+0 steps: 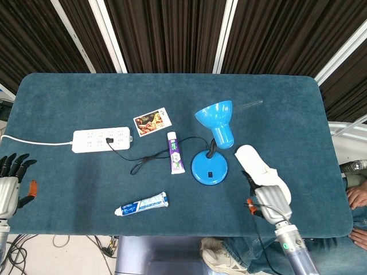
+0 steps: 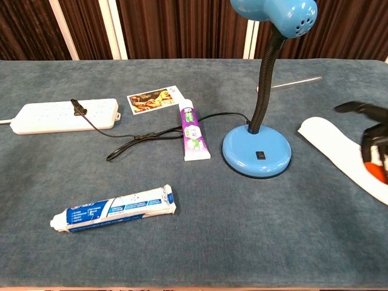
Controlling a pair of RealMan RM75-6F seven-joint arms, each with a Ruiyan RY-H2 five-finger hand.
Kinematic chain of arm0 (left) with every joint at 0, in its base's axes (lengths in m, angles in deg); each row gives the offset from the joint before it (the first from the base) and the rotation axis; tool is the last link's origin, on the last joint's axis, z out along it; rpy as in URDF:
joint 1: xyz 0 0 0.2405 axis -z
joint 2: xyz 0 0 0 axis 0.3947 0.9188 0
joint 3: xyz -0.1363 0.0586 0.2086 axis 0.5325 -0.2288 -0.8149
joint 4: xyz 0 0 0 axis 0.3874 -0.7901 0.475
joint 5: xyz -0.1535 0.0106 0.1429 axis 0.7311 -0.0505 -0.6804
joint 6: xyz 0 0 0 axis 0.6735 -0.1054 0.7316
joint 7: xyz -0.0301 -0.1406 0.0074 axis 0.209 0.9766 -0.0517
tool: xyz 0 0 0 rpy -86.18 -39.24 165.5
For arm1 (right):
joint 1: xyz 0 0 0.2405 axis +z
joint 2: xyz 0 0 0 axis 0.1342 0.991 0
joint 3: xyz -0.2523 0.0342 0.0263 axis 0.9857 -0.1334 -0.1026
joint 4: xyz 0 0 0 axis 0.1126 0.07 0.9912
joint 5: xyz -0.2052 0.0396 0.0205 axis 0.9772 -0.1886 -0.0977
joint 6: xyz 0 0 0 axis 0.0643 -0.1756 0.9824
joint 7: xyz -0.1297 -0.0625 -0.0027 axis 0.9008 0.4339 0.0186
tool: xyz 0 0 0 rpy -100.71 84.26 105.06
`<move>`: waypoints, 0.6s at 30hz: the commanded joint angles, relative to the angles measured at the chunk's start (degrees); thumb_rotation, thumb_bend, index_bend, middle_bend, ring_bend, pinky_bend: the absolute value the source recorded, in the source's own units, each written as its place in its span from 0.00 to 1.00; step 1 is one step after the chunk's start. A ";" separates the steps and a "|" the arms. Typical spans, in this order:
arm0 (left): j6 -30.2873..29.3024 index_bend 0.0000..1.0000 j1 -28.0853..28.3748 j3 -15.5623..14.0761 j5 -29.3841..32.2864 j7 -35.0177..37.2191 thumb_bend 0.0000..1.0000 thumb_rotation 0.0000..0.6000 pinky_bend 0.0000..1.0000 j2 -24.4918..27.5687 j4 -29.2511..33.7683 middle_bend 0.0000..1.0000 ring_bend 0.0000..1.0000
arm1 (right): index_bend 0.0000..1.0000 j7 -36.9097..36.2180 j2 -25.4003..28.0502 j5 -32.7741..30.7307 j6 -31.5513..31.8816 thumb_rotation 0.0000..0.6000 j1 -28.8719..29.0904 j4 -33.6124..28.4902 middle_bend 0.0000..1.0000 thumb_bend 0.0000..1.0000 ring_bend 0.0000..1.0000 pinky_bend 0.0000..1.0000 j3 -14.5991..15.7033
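Observation:
My right hand hovers over the near end of a white slipper at the table's right front, fingers spread and holding nothing; whether it touches the slipper I cannot tell. In the chest view the same right hand shows at the right edge above the slipper. My left hand stays off the table's front left corner, fingers apart and empty. A blue desk lamp stands just left of the slipper, its shade tilted up and back.
A white power strip holds the lamp's black plug, and the cord loops across the cloth. A purple tube, a blue-white toothpaste tube, a photo card and a thin clear rod lie on the blue table.

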 commanded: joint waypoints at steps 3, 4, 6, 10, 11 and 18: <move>0.20 0.21 0.05 -0.02 0.12 -0.02 0.53 1.00 0.00 0.04 0.05 0.10 0.01 | 0.00 7.69 -4.84 -6.64 -4.77 1.00 4.33 -0.41 0.56 0.58 0.67 1.00 -1.14; 0.21 0.21 0.05 -0.01 0.15 0.00 0.53 1.00 0.00 0.05 0.07 0.10 0.01 | 0.00 8.60 -5.46 -7.64 -5.01 1.00 4.80 -0.33 0.56 0.59 0.67 1.00 -1.37; 0.26 0.21 0.04 0.00 0.23 0.09 0.53 1.00 0.00 0.09 0.12 0.10 0.01 | 0.00 10.63 -7.10 -10.27 -5.67 1.00 6.04 0.02 0.57 0.62 0.67 1.00 -1.96; 0.44 0.21 0.08 0.01 0.36 0.15 0.53 1.00 0.00 0.16 0.17 0.10 0.01 | 0.00 13.79 -9.60 -14.09 -5.98 1.00 7.97 0.90 0.57 0.65 0.67 1.00 -2.74; 0.50 0.21 0.09 0.00 0.40 0.15 0.53 1.00 0.00 0.17 0.18 0.10 0.01 | 0.00 14.42 -10.06 -14.73 -5.99 1.00 8.36 1.14 0.57 0.65 0.67 1.00 -2.81; 0.69 0.21 0.12 0.00 0.58 0.07 0.53 1.00 0.00 0.22 0.25 0.10 0.01 | 0.00 17.25 -12.80 -18.68 -5.53 1.00 10.94 2.81 0.57 0.65 0.67 1.00 -3.80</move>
